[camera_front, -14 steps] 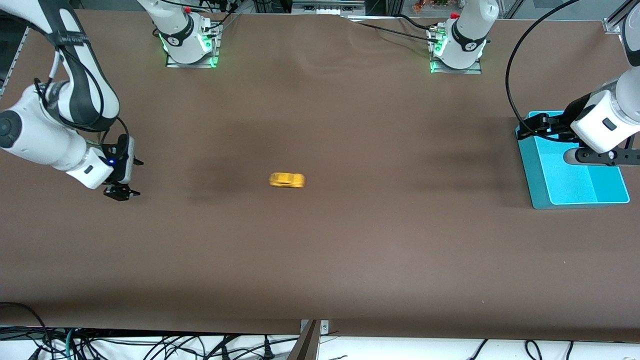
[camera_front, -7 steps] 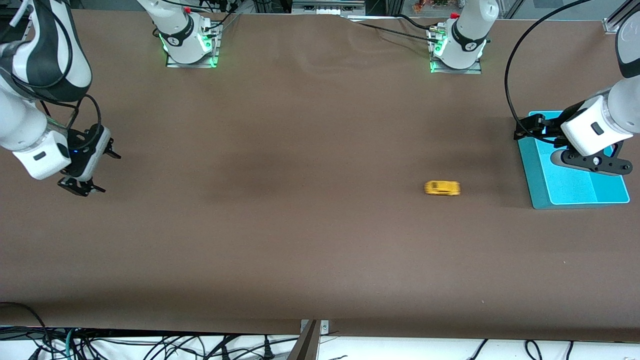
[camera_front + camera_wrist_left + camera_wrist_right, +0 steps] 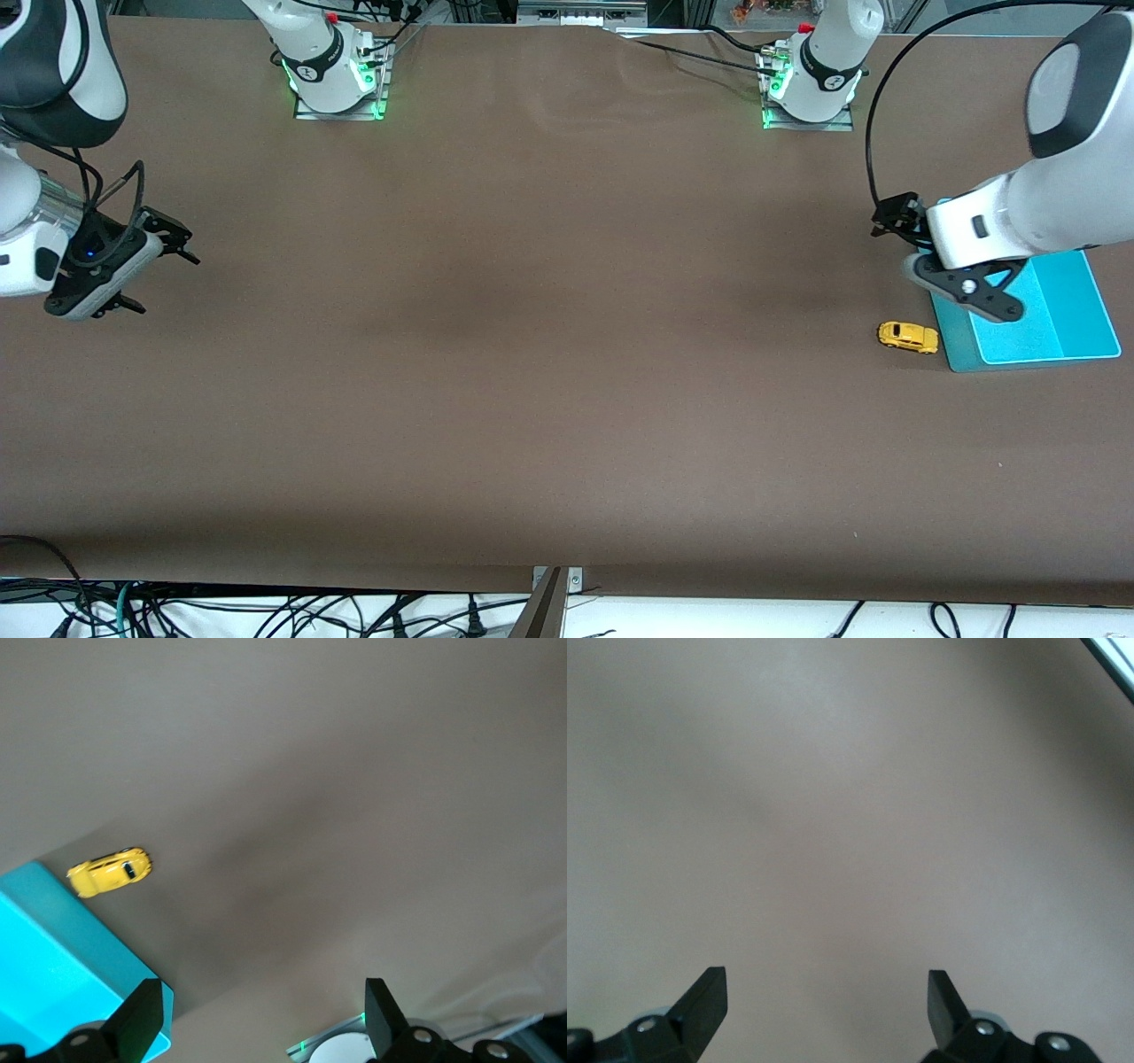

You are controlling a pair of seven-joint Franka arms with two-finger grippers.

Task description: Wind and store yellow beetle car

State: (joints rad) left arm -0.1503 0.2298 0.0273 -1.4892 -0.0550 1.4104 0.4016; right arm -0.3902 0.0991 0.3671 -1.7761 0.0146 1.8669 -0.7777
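The yellow beetle car [image 3: 908,337] stands on the brown table at the left arm's end, right beside the teal tray [image 3: 1072,301]; whether it touches the tray's edge I cannot tell. My left gripper [image 3: 897,221] hangs open over the tray's corner, with nothing between its fingers. In the left wrist view the car [image 3: 111,871] lies by the tray [image 3: 53,957], well clear of the open left gripper [image 3: 266,1019]. My right gripper [image 3: 168,283] is open and empty over the table at the right arm's end. The right wrist view shows only bare table between the open right gripper [image 3: 824,1005].
Both arm bases, lit green, stand at the table's edge farthest from the front camera: the right arm's base [image 3: 337,80] and the left arm's base [image 3: 806,84]. A black cable [image 3: 873,159] loops above the left gripper. Loose cables [image 3: 266,616] lie below the near edge.
The car has rolled from the middle of the table toward the left arm's end and stands by the tray. The left gripper swung off the tray toward it. The right gripper drew back.
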